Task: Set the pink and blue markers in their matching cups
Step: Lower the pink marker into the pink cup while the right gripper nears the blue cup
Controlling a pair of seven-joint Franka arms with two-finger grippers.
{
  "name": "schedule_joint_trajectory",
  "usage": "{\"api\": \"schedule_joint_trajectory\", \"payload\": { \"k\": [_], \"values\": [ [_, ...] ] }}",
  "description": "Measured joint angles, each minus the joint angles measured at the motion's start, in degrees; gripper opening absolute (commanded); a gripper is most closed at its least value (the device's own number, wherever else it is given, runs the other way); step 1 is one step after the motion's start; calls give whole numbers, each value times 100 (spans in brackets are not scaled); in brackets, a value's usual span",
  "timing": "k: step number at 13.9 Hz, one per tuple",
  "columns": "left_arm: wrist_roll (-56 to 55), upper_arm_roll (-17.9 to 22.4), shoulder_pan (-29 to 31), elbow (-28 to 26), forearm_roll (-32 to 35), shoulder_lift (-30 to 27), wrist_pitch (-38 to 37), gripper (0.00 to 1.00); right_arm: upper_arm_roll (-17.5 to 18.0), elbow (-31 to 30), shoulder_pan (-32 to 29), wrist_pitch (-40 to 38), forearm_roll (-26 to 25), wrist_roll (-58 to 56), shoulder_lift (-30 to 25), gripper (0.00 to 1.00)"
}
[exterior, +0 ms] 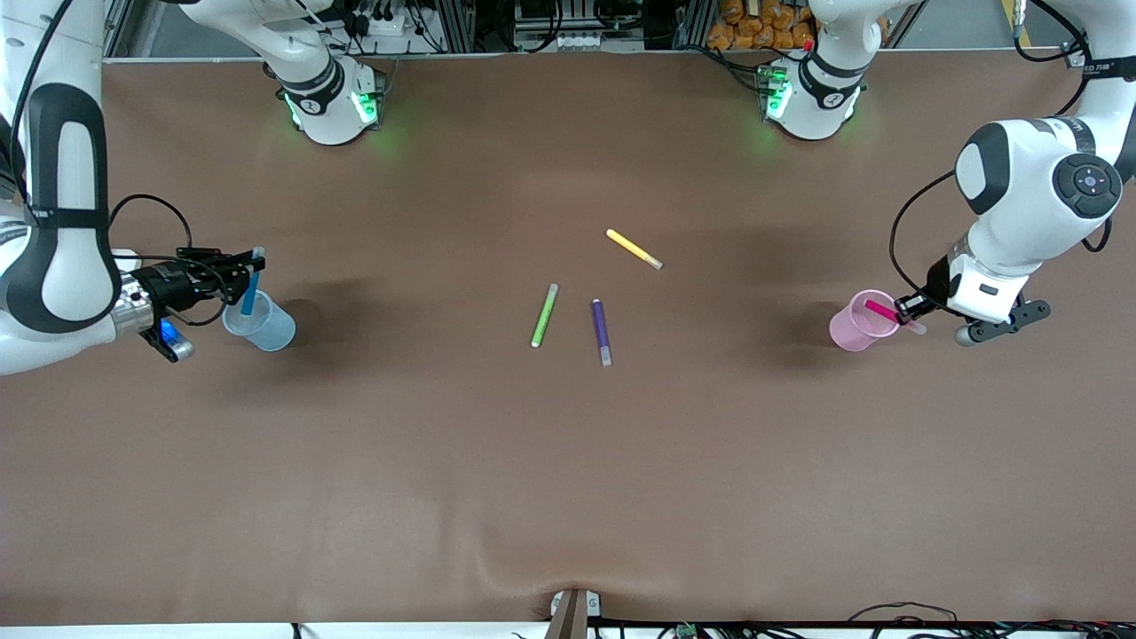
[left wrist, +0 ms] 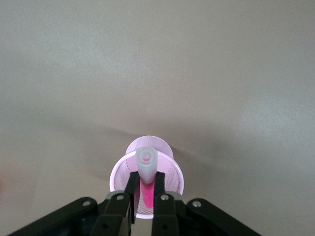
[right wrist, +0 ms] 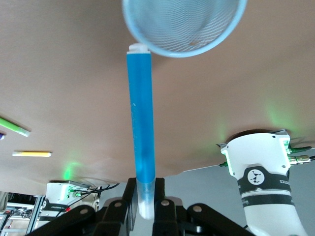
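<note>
The pink cup (exterior: pixel 859 321) stands toward the left arm's end of the table, at about 3 o'clock from the table centre in the front view. The pink marker (exterior: pixel 881 311) points into its mouth at a slant, lower end inside the rim, paler end outside. In the left wrist view the pink cup (left wrist: pixel 147 173) sits directly under the pink marker (left wrist: pixel 146 169). The left gripper (exterior: pixel 907 311) is clamped on this marker, with a finger pressed to each side of the barrel; the left gripper (left wrist: pixel 145 189) is over the cup's rim.

The blue cup (exterior: pixel 263 325) stands toward the right arm's end, at about 9 o'clock from the table centre. The blue marker (exterior: pixel 251 286) hangs nearly upright with its lower end at or in the cup's mouth; how deep cannot be told. The right gripper (exterior: pixel 241 266) is closed on its upper part. In the right wrist view the right gripper (right wrist: pixel 145 194) pinches the greyish end of the blue marker (right wrist: pixel 140 118), whose other end meets the rim of the blue cup (right wrist: pixel 184 24).

Three loose markers lie near the table centre, well apart from both cups: a yellow marker (exterior: pixel 634 248) at 12 o'clock of the group, a green marker (exterior: pixel 544 315) at 8 o'clock, a purple marker (exterior: pixel 601 331) at 5 o'clock. None touches another. Nothing lies between either cup and its gripper.
</note>
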Motion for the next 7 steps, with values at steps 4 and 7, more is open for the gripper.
{"api": "schedule_joint_trajectory", "payload": {
  "k": [4,7],
  "values": [
    [0,0,22,-58,0,10,1,0,-176,-126,-92,49,9,-589,305,0],
    [0,0,32,-107,0,32,1,0,-199,-126,-147,114,59,-713,437,0]
  ]
}}
